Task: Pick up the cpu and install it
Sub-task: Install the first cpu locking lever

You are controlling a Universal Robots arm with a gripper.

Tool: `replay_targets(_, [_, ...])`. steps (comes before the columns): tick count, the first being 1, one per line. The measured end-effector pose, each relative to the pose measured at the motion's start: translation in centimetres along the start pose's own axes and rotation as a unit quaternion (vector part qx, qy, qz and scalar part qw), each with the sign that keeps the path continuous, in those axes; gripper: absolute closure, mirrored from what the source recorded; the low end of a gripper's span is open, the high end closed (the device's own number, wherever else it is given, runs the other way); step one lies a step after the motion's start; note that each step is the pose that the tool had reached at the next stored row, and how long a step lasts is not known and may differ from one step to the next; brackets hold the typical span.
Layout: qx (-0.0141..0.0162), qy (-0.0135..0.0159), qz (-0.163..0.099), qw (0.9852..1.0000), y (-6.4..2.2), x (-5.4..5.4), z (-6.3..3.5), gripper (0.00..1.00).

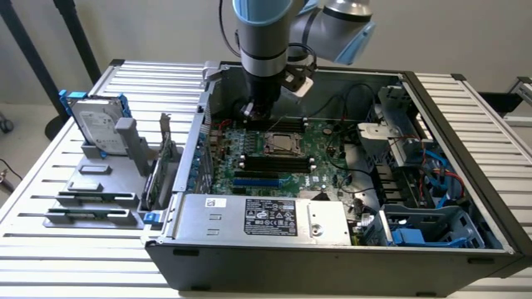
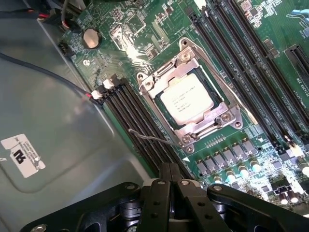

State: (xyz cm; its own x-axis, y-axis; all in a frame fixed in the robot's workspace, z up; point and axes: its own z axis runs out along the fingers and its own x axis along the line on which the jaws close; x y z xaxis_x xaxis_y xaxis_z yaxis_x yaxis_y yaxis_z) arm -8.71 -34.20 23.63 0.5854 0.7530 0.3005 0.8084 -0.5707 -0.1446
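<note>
The cpu [image 2: 187, 99], a small square chip with a silver-grey printed top, lies flat in the motherboard socket inside its metal frame [image 2: 226, 117]. In the exterior view the cpu [image 1: 280, 142] sits at the middle of the green board within the open computer case. My gripper [image 2: 170, 166] hangs just off the socket's corner, over the black memory slots, fingers pressed together with nothing between them. In the exterior view the gripper [image 1: 256, 116] reaches down into the case just behind the socket.
A thin wire lever [image 2: 153, 140] sticks out beside the socket. Black memory slots [image 2: 251, 58] flank it. The power supply [image 1: 266, 218] and blue drive cage [image 1: 420, 233] fill the case front. A hard drive with blue rails [image 1: 96, 121] stands on a grey rack [image 1: 91, 199].
</note>
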Motion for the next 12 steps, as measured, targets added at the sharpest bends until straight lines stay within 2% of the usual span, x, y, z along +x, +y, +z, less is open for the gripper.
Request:
replay_targets(4, [-0.0007, -0.0011, 0.0, 1.0, 0.1, -0.1, 0.69, 0.89])
replay_targets(12, [-0.0011, -0.0008, 0.0, 1.0, 0.34, -0.3, 2.11, 0.89])
